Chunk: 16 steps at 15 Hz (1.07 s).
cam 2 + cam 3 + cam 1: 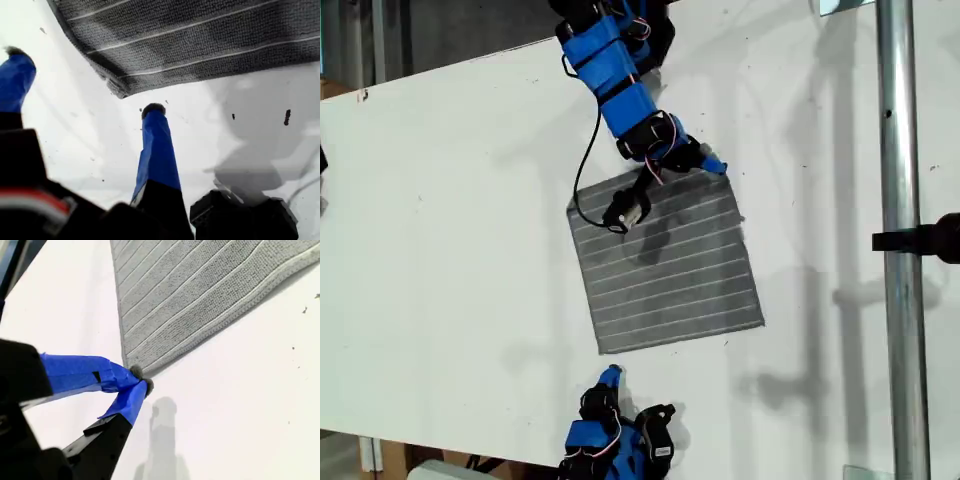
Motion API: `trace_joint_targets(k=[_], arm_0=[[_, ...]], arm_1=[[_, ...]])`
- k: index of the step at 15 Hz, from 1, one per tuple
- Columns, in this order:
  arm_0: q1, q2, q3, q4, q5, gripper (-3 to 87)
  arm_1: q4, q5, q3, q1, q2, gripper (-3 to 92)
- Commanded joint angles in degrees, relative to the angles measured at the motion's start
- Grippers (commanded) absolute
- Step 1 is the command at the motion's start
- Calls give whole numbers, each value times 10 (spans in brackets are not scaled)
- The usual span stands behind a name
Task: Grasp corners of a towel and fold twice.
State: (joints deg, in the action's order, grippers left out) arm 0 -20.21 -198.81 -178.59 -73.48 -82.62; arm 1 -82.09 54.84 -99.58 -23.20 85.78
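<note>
The grey striped towel (665,260) lies flat on the white table (440,250). In the exterior view, my second gripper (712,163) reaches in from the top and sits at the towel's upper right corner. In the second wrist view, my second gripper (140,380) is shut, its blue tips pinching that corner of the towel (190,295). My first gripper (632,392) comes in from the exterior view's bottom edge. It is open just short of the lower left corner (605,350). In the first wrist view, that corner (120,92) lies ahead of the gap of my first gripper (85,82), untouched.
A metal pole (898,250) with a black clamp (930,238) runs down the exterior view's right side. The second arm's black cable (582,180) and its camera (625,210) hang over the towel's upper left part. The table's edge runs along the exterior view's bottom left.
</note>
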Motion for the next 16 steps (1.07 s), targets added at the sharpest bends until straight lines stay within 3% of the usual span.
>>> trace_joint_targets(k=[1, 8, 12, 13, 14, 16], arm_0=[[1, -3, -1, 1, 0, -29], [4, -3, -1, -1, -3, -29], [4, -3, -1, -1, -3, -29], [4, -3, -1, -1, -3, -29], [4, -3, -1, -1, -2, -29], [2, -3, -1, -1, -4, -29]], arm_1=[[14, 14, -10, 0, -3, 404], [98, 21, -42, 46, -53, 252], [112, 21, -38, 35, -67, 266], [117, 21, -38, 33, -76, 229], [127, 24, -35, 33, -88, 44], [153, 21, -25, 37, -97, 35]])
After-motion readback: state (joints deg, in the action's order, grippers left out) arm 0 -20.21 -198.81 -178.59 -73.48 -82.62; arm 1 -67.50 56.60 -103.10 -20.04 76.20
